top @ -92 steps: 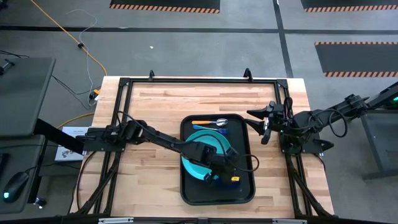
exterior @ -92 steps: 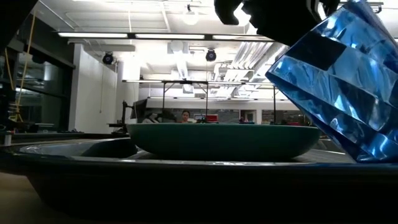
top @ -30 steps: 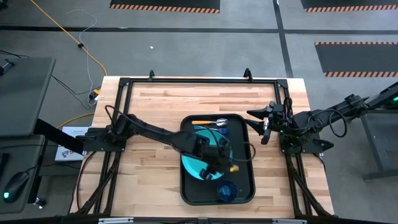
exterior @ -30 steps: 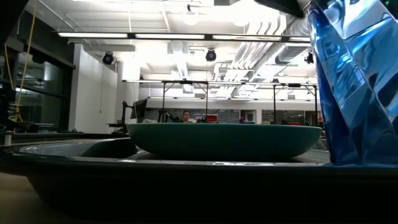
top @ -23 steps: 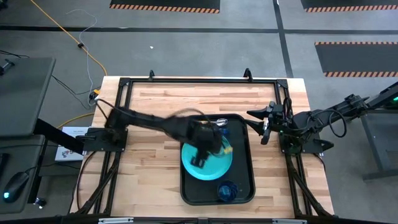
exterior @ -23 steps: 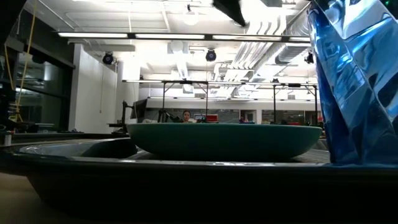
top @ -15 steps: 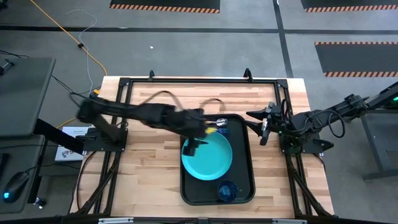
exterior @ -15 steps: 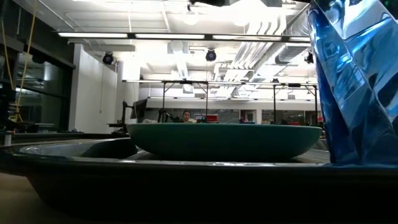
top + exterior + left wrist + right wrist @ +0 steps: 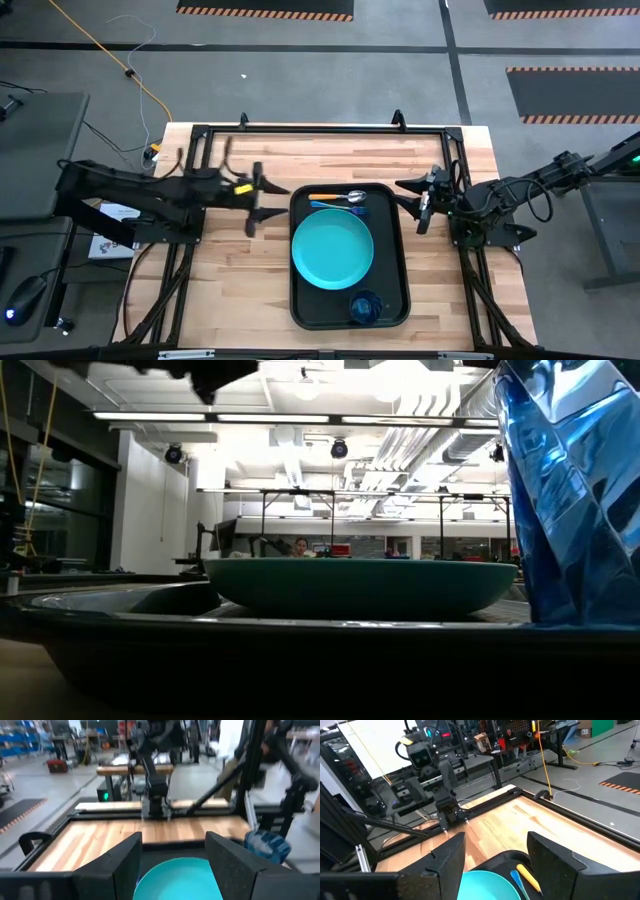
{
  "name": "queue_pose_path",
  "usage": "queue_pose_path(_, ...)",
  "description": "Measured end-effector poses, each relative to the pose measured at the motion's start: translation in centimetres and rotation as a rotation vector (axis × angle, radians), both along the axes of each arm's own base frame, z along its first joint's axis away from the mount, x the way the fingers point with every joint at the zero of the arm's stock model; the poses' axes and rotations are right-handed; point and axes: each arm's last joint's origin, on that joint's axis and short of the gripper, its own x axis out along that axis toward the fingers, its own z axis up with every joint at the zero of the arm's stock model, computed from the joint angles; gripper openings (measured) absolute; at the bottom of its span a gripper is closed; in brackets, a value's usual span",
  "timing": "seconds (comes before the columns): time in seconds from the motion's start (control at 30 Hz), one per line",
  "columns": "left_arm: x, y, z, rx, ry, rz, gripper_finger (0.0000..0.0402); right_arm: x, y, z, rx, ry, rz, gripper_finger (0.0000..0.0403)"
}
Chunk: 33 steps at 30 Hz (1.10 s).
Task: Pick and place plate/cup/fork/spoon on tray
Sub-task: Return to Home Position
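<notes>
The black tray lies in the middle of the table. On it rests the teal plate, also in the low view. The dark blue cup stands upright at the tray's near end. Beside each other at the far end lie the orange-handled spoon and the blue fork. My left gripper hovers open over the wood just left of the tray, holding nothing. My right gripper waits open right of the tray, its fingers apart.
A black metal frame runs round the tabletop's far and side edges. Bare wood lies left and right of the tray. A person sits far off in the room behind.
My left gripper has pulled back from above the plate, going up and toward the table's left edge, off the tray, and has opened. The cup, held tilted by my left gripper before, now stands upright on the tray; the plate, fork and spoon have kept their places.
</notes>
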Motion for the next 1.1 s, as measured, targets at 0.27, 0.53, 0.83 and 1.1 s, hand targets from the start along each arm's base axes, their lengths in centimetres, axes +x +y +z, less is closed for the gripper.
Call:
queue_pose_path(0.27, -4.4, 0.3, -2.5, -0.053, -0.152, 0.005, 0.0209, 0.0, 0.0, -0.1, -0.011, 0.012, 0.0, 0.0204)
queue_pose_path(0.53, -5.9, 0.5, -5.3, -0.046, -0.176, 0.04, 0.0209, 0.0, 0.0, -0.1, -0.001, 0.009, -0.001, 0.0204)
queue_pose_path(0.83, -6.6, 0.6, -7.2, -0.037, -0.14, 0.033, 0.0209, 0.0, 0.0, -0.1, 0.002, 0.009, -0.002, 0.0204)
queue_pose_path(1.1, -7.0, 0.8, -7.7, 0.056, -0.091, 0.058, 0.0134, 0.0, -0.1, -0.1, -0.001, 0.009, -0.021, 0.0204)
